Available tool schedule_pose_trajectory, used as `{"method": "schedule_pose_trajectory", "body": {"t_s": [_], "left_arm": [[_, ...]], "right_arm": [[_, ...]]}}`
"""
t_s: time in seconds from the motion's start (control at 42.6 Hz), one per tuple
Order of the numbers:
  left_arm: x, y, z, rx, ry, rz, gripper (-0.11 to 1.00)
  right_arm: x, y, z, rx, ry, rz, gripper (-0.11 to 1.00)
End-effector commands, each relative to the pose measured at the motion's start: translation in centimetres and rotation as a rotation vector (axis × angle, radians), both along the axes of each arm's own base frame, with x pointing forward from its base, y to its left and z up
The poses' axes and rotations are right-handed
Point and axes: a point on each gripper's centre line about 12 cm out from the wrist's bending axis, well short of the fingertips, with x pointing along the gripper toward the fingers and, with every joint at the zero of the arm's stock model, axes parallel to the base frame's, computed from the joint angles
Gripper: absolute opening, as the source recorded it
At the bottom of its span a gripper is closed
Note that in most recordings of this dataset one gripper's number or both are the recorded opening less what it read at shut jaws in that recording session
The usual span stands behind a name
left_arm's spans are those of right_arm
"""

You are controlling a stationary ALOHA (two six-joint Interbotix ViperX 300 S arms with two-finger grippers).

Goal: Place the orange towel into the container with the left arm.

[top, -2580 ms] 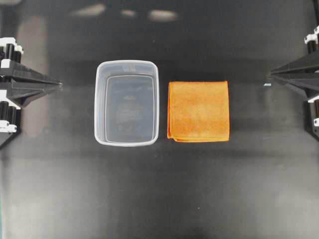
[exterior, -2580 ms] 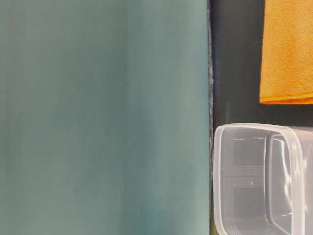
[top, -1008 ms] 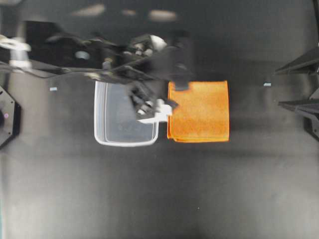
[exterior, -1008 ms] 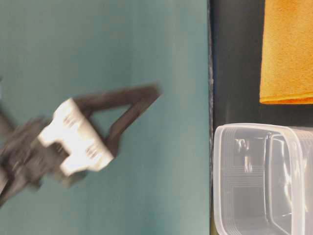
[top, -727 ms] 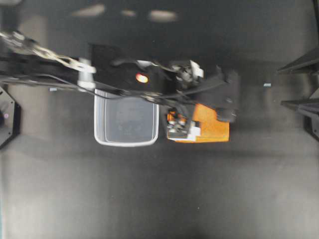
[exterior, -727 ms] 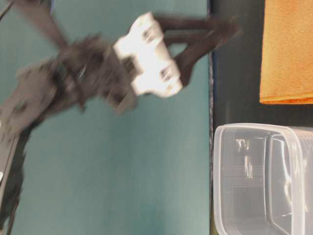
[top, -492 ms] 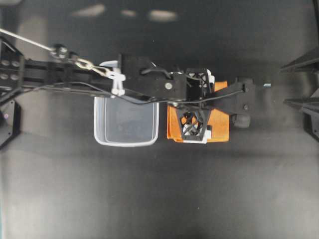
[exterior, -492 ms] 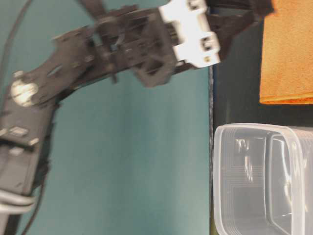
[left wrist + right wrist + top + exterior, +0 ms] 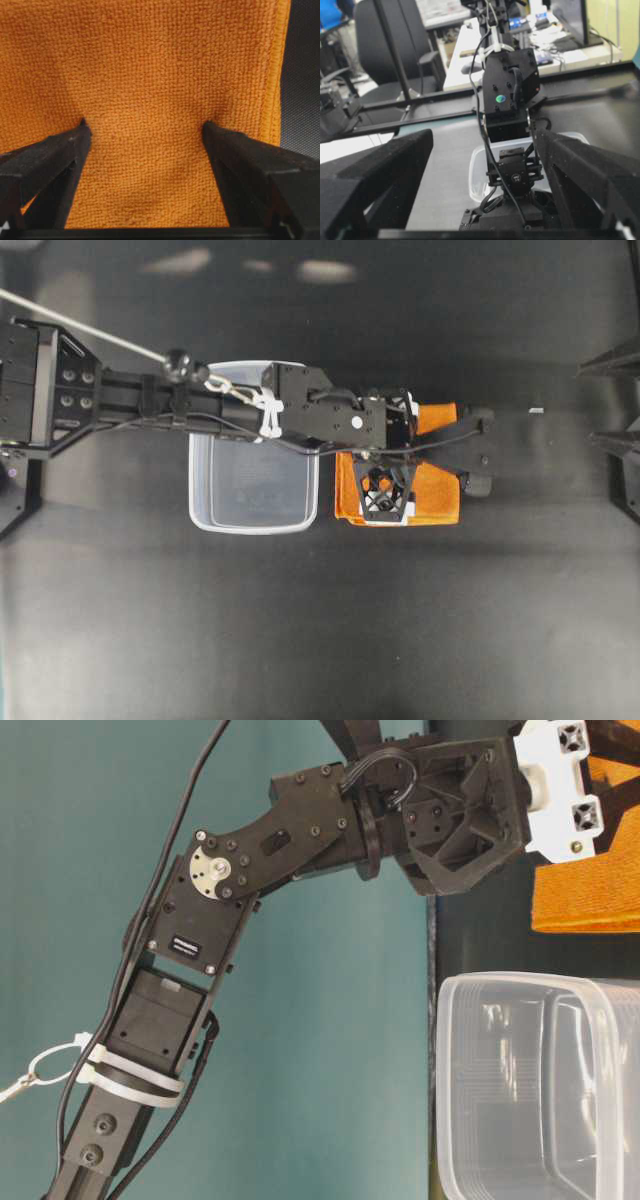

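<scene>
across the middle of the black table (image 9: 320, 620), seen from overhead, the left arm (image 9: 200, 405) stretches from the left edge over the far rim of the container (image 9: 254, 490) and ends above the orange towel (image 9: 436, 492). the towel lies flat on the table just beside the container's right side, a thin dark gap between them. the container stands upright and holds nothing.

the left claw (image 9: 145, 127) is spread wide. from the left wrist camera its two dark fingers (image 9: 47, 165) come down on the towel's nap with a broad stretch of orange between their tips, and the cloth dimples slightly where each tip meets it. the towel's stitched edge runs down the right of that view, with bare table beyond it. nothing is pinched between the fingers.

from table level the arm's wrist and its white clip block (image 9: 560, 785) hang over the towel's near edge (image 9: 585, 900), while the clear container (image 9: 530, 1090) sits below in the picture, apart from the arm.

the right claw (image 9: 485, 165) stands wide open too, its fingers framing the right wrist view, which looks across the table at the left arm. overhead, its pointed tips (image 9: 612, 443) sit at the right edge, well apart from the towel.
</scene>
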Motion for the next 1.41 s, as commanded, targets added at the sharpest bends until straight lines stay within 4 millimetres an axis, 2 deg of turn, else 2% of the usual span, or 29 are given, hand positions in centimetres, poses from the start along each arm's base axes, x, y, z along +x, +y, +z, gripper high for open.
{"method": "schedule_pose_trajectory", "body": {"t_s": [0.0,0.164,0.258,0.492,0.539,0.68,0.844,0.938,1.055,1.126,1.22,1.29,1.384], "left_arm": [[0.0,-0.4,-0.4,0.002,0.001,-0.006,0.88],[-0.3,-0.3,-0.5,0.000,0.009,0.000,0.84],[-0.3,-0.2,-0.3,0.001,0.015,-0.001,0.74],[0.3,-0.1,1.9,0.003,-0.031,-0.004,0.13],[0.5,0.0,2.6,0.004,-0.046,-0.002,0.07],[1.2,-0.1,6.7,0.004,-0.135,-0.005,0.06],[0.9,-0.2,13.4,0.004,-0.241,-0.006,0.06],[-0.8,0.0,17.1,0.004,-0.247,0.001,0.06],[-4.1,0.5,21.1,0.007,-0.206,0.014,0.06],[-6.0,0.7,22.2,0.007,-0.167,0.023,0.06],[-8.1,0.8,22.8,0.007,-0.126,0.025,0.06],[-9.4,0.9,22.5,0.008,-0.098,0.026,0.06],[-12.4,1.0,21.2,0.007,-0.054,0.031,0.06]], "right_arm": [[0.1,0.1,0.7,0.007,-0.020,0.004,0.80],[0.1,0.1,0.7,0.005,-0.020,0.004,0.80],[0.1,0.1,0.7,0.002,-0.020,0.004,0.80],[0.1,0.1,0.7,-0.001,-0.018,0.004,0.80],[0.1,0.1,0.7,-0.001,-0.017,0.004,0.80],[0.1,0.1,0.7,-0.003,-0.017,0.004,0.80],[0.1,0.1,0.6,-0.001,-0.008,0.004,0.80],[0.1,0.1,0.7,0.003,-0.006,0.005,0.80],[0.0,0.1,0.7,0.003,0.000,0.005,0.80],[-0.1,0.1,0.8,0.003,0.002,0.005,0.80],[-0.1,0.1,0.7,0.001,0.011,0.006,0.80],[-0.1,0.1,0.6,0.000,0.017,0.006,0.80],[0.0,0.1,0.4,0.001,0.028,0.006,0.80]]}}
